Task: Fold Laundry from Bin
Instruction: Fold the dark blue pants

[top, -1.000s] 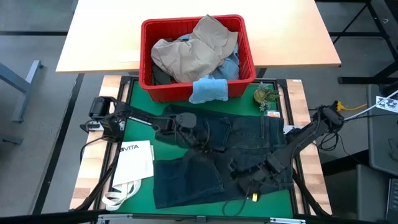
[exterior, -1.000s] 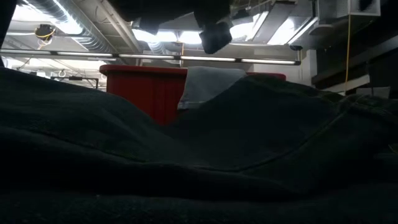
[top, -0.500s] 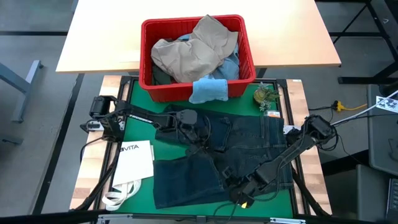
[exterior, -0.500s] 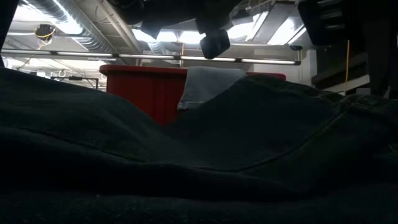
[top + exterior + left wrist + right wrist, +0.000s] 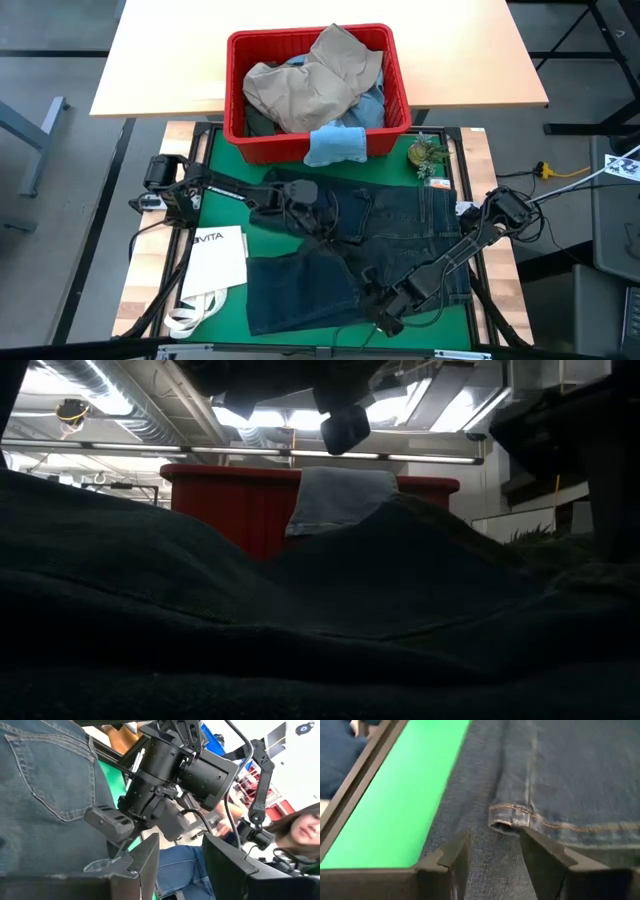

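Dark navy jeans (image 5: 370,240) lie spread on the green mat. Behind them stands the red bin (image 5: 235,90), holding khaki laundry (image 5: 310,80); a light blue cloth (image 5: 335,145) hangs over its front rim. My left gripper (image 5: 325,225) hovers open above the jeans' middle, nothing between its fingers (image 5: 150,855). My right gripper (image 5: 385,322) is open and slants down low over the jeans' near edge. Its fingers stand on either side of a stitched hem corner (image 5: 512,820). My right gripper comes slanting down from the table's right onto the jeans' near hem (image 5: 540,826), one open finger (image 5: 457,852) on each side of the hem corner. Whether the fingertips touch the cloth, I cannot tell. The jeans lie flat on the mat.
A white VITA tote bag (image 5: 215,260) lies on the mat's near left. A small plant (image 5: 428,153) stands at the far right beside the bin. The mat's black frame (image 5: 365,785) runs close to my right gripper. A person (image 5: 295,835) sits beyond the table.
My right gripper has come down toward the table's near edge and a little to the left, rolling as it went, and now hangs low over the jeans' hem. In the low view the jeans' right side has sunk, baring the plant behind it.
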You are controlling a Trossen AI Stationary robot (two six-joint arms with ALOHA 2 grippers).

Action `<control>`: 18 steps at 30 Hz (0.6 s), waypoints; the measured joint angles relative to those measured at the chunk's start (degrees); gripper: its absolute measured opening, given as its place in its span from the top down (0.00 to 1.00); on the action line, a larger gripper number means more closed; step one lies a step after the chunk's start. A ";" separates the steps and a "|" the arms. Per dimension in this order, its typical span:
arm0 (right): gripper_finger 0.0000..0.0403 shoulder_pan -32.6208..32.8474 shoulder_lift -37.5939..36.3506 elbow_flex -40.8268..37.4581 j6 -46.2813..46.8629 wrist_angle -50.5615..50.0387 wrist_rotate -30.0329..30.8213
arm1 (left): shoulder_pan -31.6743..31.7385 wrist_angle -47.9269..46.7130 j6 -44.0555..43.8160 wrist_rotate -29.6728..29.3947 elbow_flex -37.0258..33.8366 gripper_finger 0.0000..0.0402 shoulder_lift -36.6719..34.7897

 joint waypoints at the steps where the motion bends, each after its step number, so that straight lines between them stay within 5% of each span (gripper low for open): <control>1: 0.58 -0.02 0.00 0.00 2.21 -0.16 0.18 | -0.19 -0.09 0.35 -0.16 0.00 0.64 0.00; 18: 0.58 0.04 0.00 0.00 9.96 0.69 0.15 | -1.76 -0.28 1.40 -0.31 0.00 0.64 0.02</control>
